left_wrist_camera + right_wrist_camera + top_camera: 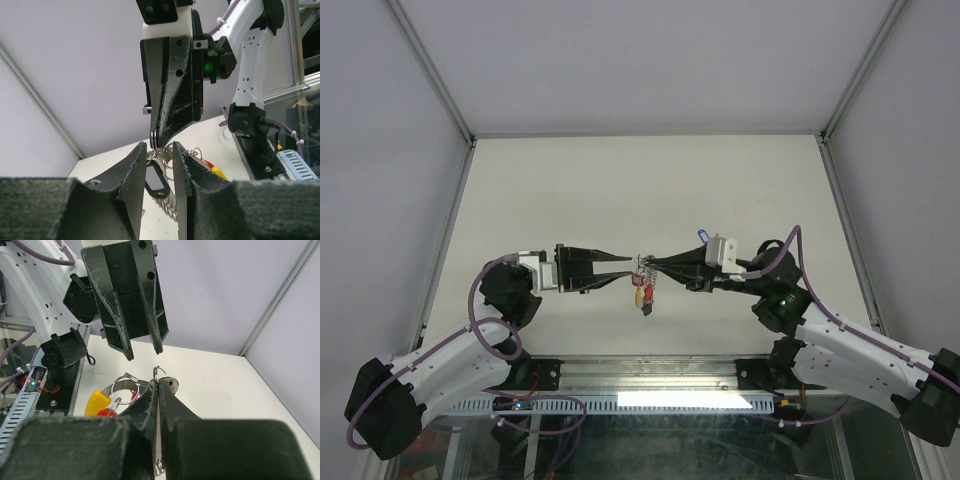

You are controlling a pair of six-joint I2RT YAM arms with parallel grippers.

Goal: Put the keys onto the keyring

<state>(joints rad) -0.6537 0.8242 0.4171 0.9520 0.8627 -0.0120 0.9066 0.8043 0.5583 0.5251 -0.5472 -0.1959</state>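
Keyring [642,266] is held mid-air over tabletop [620,180], clamped between R fingers [145,405], which are pressed together. Keys [643,293] w/ yellow, red & black tags hang below it. L fingers [117,325] are apart, tips just beside ring, opposite R fingers. Blue-tagged key [703,232] lies on tabletop by R arm [840,335].

Bright, even light; wrist-view foregrounds slightly blurred.
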